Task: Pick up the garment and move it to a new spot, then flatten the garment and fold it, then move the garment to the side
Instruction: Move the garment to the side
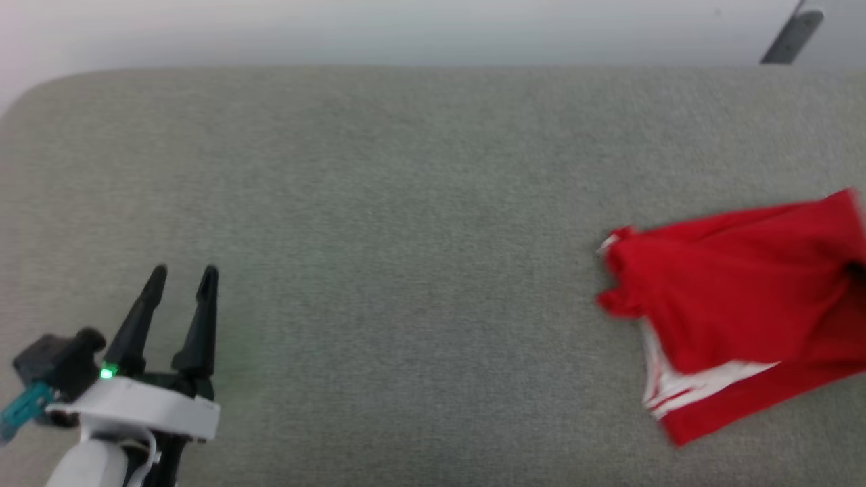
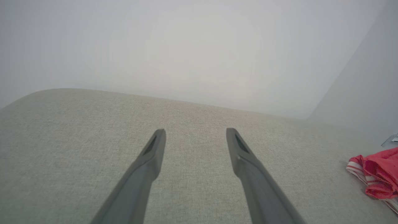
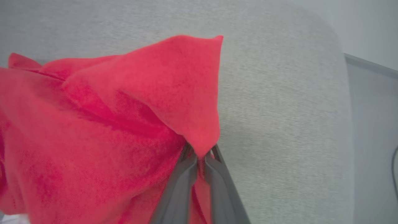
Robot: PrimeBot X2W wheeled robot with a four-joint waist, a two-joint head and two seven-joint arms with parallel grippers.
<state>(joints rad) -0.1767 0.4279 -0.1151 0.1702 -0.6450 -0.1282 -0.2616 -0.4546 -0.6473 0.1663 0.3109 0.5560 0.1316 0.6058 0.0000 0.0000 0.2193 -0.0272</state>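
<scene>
The garment [image 1: 737,297], a red shirt with white striped trim, lies bunched at the right edge of the grey fabric surface in the head view. It also appears at the far right of the left wrist view as the garment [image 2: 377,174]. In the right wrist view my right gripper [image 3: 200,158] is shut on a raised fold of the garment [image 3: 124,118], with red cloth pinched between the fingertips and draped up over them. My left gripper [image 1: 181,272] stands open at the lower left, far from the shirt; the same left gripper [image 2: 196,132] holds nothing between its fingers.
The grey fabric surface [image 1: 406,237] has a rounded far-left corner and ends at a pale wall behind. A dark grey object [image 1: 791,37] pokes in at the top right. A grey ledge [image 3: 370,65] runs beyond the surface's right edge.
</scene>
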